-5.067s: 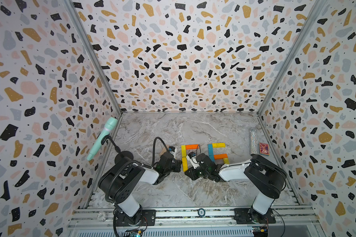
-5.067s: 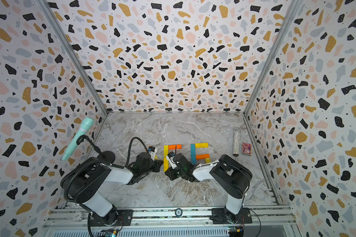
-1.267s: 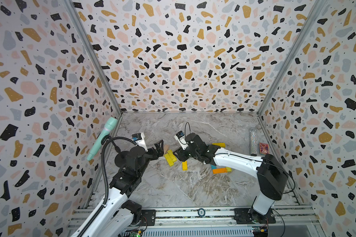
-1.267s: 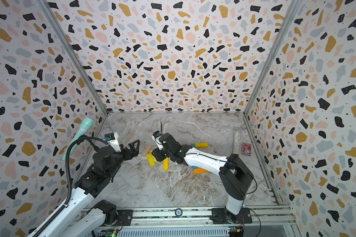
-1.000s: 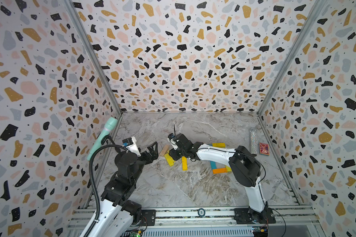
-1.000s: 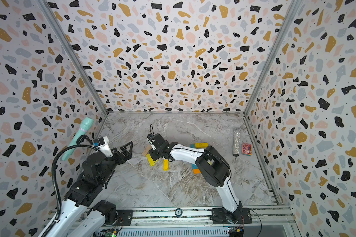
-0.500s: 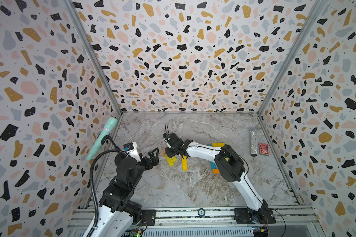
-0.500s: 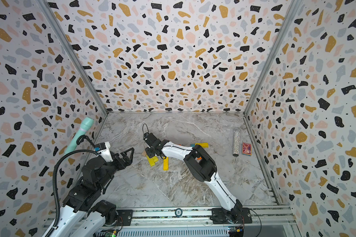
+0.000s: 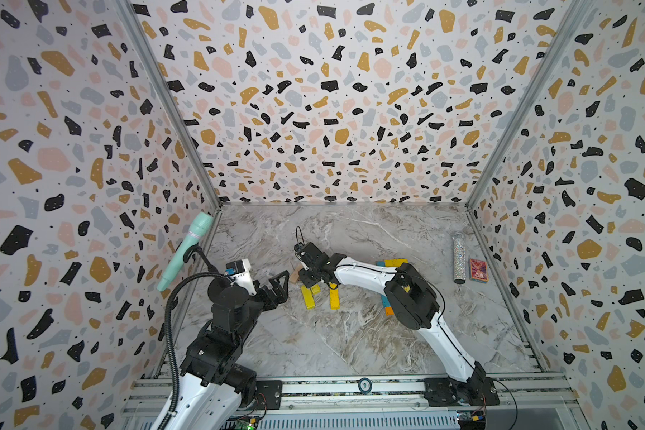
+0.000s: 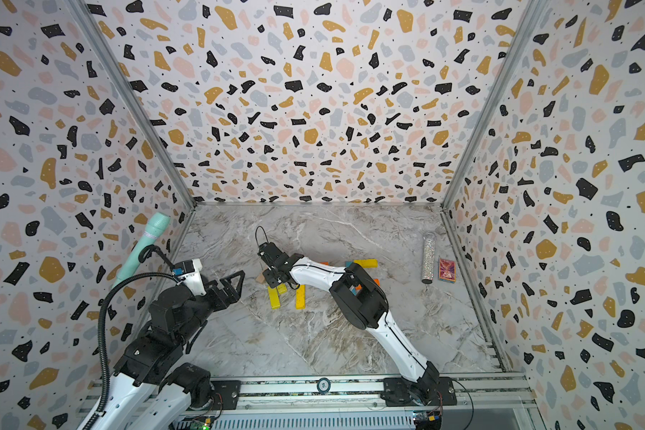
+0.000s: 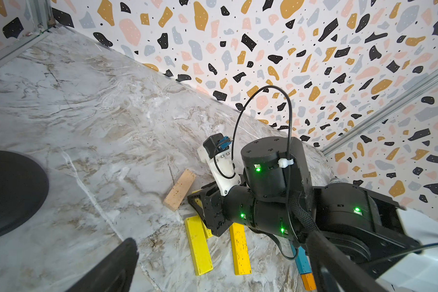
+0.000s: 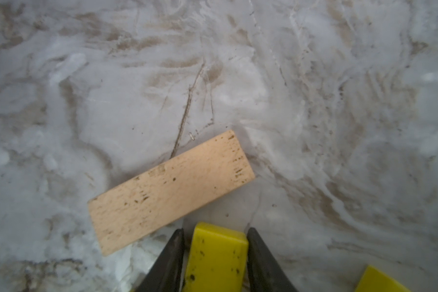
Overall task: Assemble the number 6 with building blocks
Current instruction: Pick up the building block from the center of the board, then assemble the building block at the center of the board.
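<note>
The right gripper (image 12: 215,229) is closing on a yellow block (image 12: 216,260) across its width, probably so it travels square. In a top view the beige block (image 9: 295,276) lies at its 9 o'clock and the loose yellow blocks (image 9: 308,298) at 6. Farther out at 9, the left gripper (image 9: 278,288) hangs wide open and empty.

A glittery tube (image 9: 459,257) lies just beside a red patterned box (image 9: 478,270), a mint microphone (image 9: 189,245) well apart.

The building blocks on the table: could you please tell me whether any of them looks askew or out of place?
Yes. The beige block lies at a slant, off to one side of the yellow blocks, and those lie loose with gaps between them; a 6 already stands to their right, partly hidden by the right arm.
</note>
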Robot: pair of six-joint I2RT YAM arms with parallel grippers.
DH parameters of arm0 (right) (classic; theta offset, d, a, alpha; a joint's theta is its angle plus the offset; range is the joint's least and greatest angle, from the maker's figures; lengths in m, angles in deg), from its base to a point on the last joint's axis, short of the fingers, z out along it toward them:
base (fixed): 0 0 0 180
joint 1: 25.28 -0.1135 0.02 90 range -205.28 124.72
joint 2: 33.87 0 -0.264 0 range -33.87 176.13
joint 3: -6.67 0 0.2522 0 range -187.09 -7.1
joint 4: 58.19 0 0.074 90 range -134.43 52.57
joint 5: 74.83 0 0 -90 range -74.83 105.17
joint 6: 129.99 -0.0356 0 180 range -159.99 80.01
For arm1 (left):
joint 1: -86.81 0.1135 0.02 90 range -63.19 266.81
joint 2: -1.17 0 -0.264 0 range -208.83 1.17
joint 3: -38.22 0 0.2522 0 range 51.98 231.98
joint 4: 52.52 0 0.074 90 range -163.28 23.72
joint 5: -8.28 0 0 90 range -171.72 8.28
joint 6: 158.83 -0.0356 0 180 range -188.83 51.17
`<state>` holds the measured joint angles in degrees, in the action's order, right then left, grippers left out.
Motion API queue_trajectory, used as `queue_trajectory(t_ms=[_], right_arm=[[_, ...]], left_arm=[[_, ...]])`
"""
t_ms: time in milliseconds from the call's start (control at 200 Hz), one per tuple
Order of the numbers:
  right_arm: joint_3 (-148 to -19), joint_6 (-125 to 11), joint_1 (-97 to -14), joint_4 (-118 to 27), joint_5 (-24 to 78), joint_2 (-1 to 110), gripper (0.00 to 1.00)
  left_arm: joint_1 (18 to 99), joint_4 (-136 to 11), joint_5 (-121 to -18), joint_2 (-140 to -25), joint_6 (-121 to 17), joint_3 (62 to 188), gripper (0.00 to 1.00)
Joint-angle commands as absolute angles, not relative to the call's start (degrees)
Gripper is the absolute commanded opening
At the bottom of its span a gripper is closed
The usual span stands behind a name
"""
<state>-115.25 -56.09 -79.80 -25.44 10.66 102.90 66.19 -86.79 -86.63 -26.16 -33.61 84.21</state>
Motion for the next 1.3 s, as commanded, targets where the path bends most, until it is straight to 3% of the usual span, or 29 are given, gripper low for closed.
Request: queue_trajectory(t_ms=[0, 280, 476, 766, 896, 1297], right_arm=[[-116.2, -56.8, -81.5, -20.3, 11.8, 102.5, 0.38], [-120.8, -54.6, -81.4, -19.0, 11.7, 102.3, 0.27], [-119.3, -51.8, -81.2, -19.1, 10.3, 95.9, 0.24], [-88.7, -44.4, -77.2, -30.8, 19.8, 70.4, 0.23], [-75.0, -44.2, -73.8, -34.6, 19.5, 60.2, 0.23], [-59.7, -43.2, -68.8, -40.5, 22.4, 55.5, 0.23]], left_arm=[[66.4, -85.2, -85.9, -26.0, -34.0, 83.4, 1.00], [66.4, -84.6, -86.5, -27.2, -34.9, 84.2, 0.99], [66.5, -84.4, -85.7, -28.1, -35.4, 85.0, 0.99], [66.5, -81.0, -77.6, -31.8, -37.7, 85.0, 1.00], [66.4, -78.7, -75.0, -32.9, -38.2, 84.4, 1.00], [66.5, -75.5, -76.3, -36.7, -38.3, 82.2, 0.99]])
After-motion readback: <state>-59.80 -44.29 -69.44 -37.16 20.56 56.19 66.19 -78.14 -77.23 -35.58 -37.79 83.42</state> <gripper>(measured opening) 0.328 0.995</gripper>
